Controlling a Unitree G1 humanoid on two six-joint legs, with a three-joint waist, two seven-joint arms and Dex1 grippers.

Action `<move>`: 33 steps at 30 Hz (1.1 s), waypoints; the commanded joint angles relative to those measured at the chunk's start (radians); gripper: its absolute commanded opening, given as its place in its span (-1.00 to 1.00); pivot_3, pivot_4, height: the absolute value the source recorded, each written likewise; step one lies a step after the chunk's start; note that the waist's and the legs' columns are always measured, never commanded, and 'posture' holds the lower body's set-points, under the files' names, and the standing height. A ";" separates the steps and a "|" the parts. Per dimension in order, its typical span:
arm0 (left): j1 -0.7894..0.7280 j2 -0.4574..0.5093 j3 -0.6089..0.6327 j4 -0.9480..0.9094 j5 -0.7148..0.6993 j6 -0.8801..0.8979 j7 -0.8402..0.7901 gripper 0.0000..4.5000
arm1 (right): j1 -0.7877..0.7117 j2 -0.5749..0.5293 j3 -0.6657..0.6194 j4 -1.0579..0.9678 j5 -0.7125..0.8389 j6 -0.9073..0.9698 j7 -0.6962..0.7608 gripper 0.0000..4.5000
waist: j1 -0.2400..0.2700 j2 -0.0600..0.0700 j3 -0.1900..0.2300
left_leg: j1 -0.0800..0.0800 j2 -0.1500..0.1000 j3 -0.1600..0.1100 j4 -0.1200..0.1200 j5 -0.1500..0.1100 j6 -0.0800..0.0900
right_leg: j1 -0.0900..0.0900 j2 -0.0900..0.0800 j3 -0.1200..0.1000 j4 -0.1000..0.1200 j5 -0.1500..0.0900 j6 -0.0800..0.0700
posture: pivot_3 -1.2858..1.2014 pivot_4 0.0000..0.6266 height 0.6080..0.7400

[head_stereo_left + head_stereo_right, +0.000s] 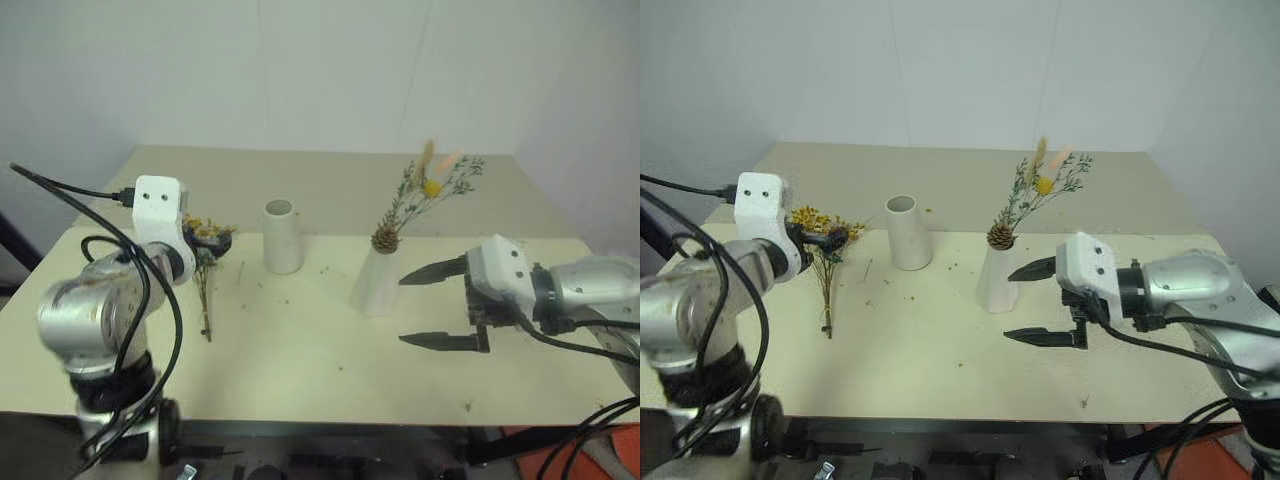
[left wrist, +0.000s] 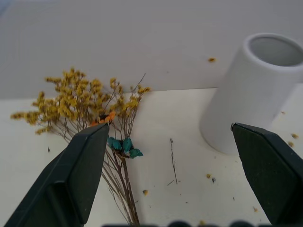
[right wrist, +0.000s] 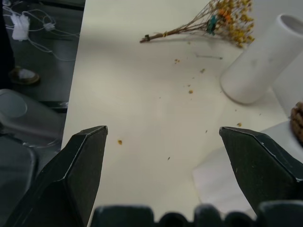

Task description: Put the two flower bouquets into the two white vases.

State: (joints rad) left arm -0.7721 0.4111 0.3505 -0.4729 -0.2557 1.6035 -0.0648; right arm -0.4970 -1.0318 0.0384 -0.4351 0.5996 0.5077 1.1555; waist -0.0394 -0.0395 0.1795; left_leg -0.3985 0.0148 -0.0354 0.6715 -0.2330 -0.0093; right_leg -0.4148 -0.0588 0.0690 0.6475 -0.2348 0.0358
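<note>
The left gripper (image 2: 168,156) has its jaws spread wide, holding nothing. The yellow-orange bouquet (image 2: 90,106) lies flat on the table (image 1: 300,350) just ahead of one finger, and the cylinder vase (image 2: 253,90), empty, stands upright ahead of the other. The right gripper (image 1: 435,305) is likewise spread wide and empty, just beside the cone vase (image 1: 376,283), which holds the grey-green bouquet (image 1: 425,195) upright.

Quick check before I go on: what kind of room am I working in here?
Probably a lab or test room, not a home: one plain cream table against bare white walls, loose cables on the floor, and only staged props, the yellow bouquet and two white vases.
</note>
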 commanded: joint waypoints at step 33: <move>-0.047 0.059 -0.008 0.584 -0.323 0.001 0.410 0.83 | 0.025 0.050 0.004 -0.112 -0.019 0.159 -0.101 1.00 | 0.025 0.000 0.000 | -0.005 -0.002 -0.001 -0.001 0.000 -0.001 | -0.007 -0.002 0.000 0.001 0.001 -0.001 | 0.03 -0.52 1.00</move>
State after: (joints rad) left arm -0.7931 0.4541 0.3474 0.1029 -0.6167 1.6088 0.3695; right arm -0.4698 -0.9672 0.0903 -0.5200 0.5721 0.6605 1.0623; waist -0.0144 -0.0395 0.1792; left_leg -0.4040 0.0129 -0.0362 0.6706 -0.2327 -0.0103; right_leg -0.4216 -0.0608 0.0691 0.6481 -0.2341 0.0347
